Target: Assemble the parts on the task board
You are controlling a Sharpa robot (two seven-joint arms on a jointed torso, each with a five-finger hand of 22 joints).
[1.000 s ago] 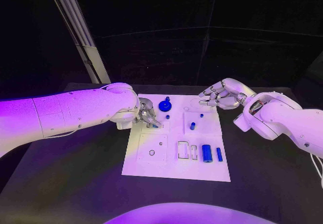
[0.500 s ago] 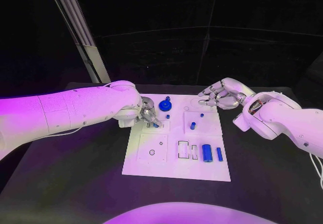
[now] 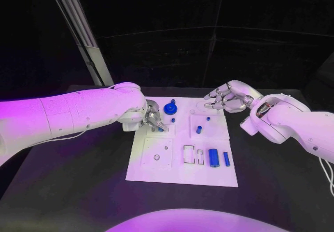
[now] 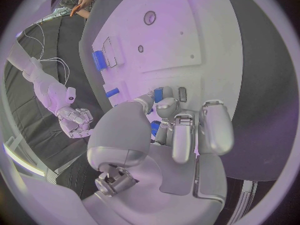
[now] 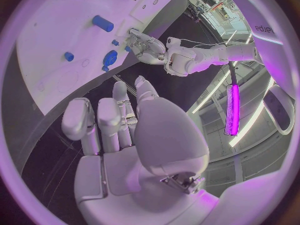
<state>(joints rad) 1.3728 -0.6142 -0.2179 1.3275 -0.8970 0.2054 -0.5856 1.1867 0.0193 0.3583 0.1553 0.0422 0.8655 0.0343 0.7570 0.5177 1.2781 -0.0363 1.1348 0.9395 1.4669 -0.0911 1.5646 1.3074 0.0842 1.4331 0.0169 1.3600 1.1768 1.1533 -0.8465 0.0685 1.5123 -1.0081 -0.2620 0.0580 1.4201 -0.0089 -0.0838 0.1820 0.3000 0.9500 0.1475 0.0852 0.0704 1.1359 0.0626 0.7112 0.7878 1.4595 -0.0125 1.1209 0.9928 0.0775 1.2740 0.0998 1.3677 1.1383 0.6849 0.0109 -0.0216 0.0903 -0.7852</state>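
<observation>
Hardly anything has shifted over the last second: the left hand [image 3: 152, 119] has crept only slightly inward along the left edge of the task board [image 3: 163, 171] and stays low over it, while the right hand [image 3: 226, 98] hangs where it was, above the board's far right corner. From where I stand, the left hand's fingers [image 4: 177, 127] are bunched together around a small blue part [image 4: 158, 94] right at their tips, with another bit of blue showing between them; whether they actually have it pinched I cannot tell. The right hand's fingers [image 5: 100, 120] are curled loosely inward with nothing in them. On the white board, which sits in the middle of the black tabletop [image 3: 278, 183], a round blue knob [image 3: 171, 109] stands near the far edge, a short blue peg [image 3: 199, 130] lies in the middle right, and a thick blue cylinder [image 3: 214, 158] and a thinner blue pin [image 3: 226, 159] lie side by side near the right edge, just beside two rectangular recesses [image 3: 189, 154].
</observation>
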